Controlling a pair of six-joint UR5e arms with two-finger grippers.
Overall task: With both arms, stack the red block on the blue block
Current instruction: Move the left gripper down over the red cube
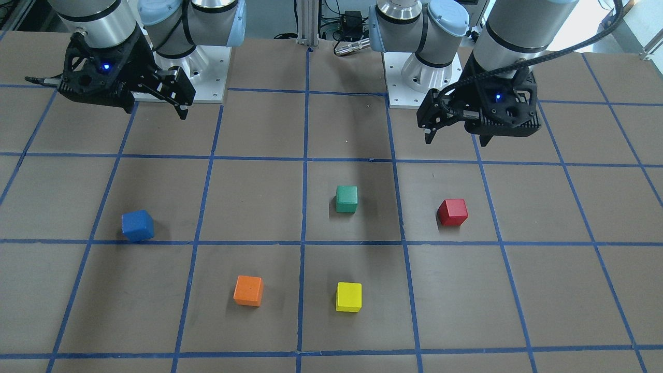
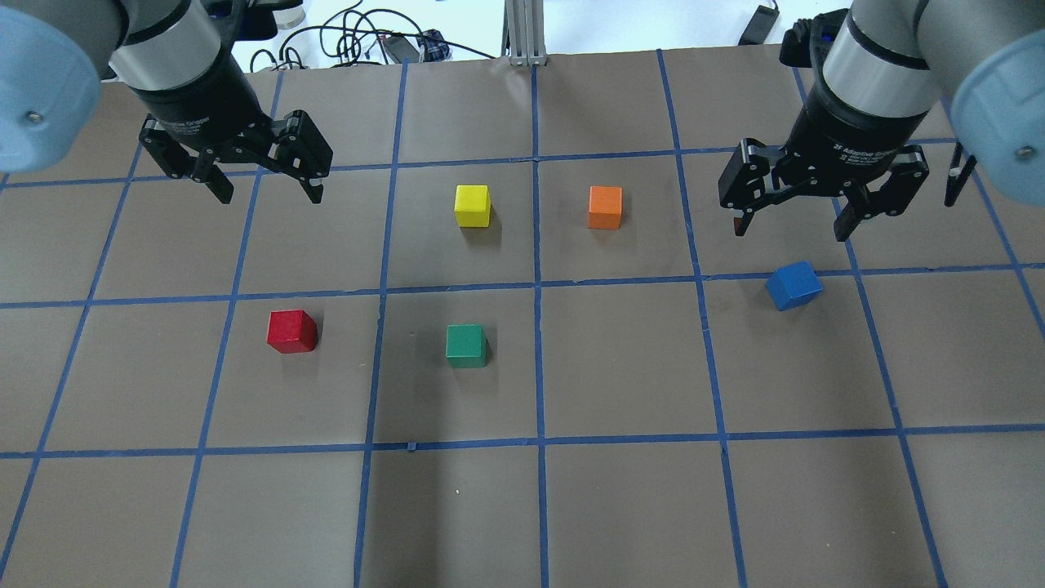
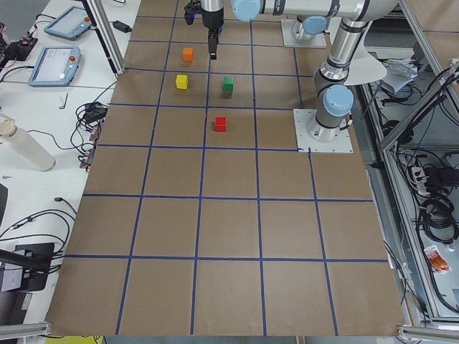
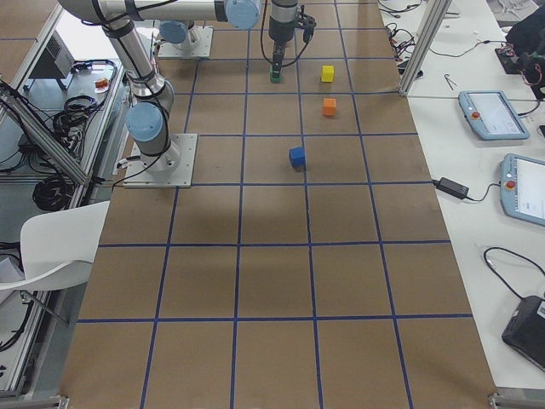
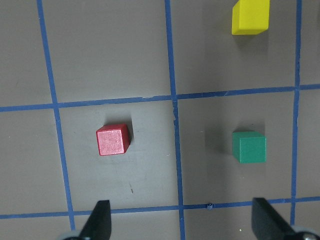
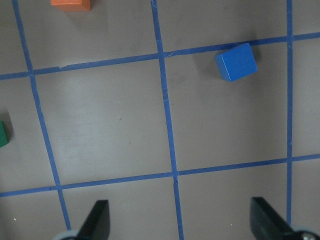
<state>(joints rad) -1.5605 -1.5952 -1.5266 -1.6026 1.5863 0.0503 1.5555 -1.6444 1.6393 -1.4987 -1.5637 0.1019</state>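
Observation:
The red block (image 2: 291, 331) sits on the brown table, left of centre in the overhead view. It also shows in the front view (image 1: 452, 212) and in the left wrist view (image 5: 113, 140). My left gripper (image 2: 265, 194) hangs open and empty above the table, beyond the red block. The blue block (image 2: 793, 285) lies slightly turned on the right, also in the front view (image 1: 138, 226) and the right wrist view (image 6: 236, 62). My right gripper (image 2: 789, 230) hangs open and empty above the table, just beyond the blue block.
A green block (image 2: 466, 345) sits near the middle, right of the red block. A yellow block (image 2: 473, 205) and an orange block (image 2: 605, 207) sit farther out. Blue tape lines grid the table. Both arm bases are at the robot's edge.

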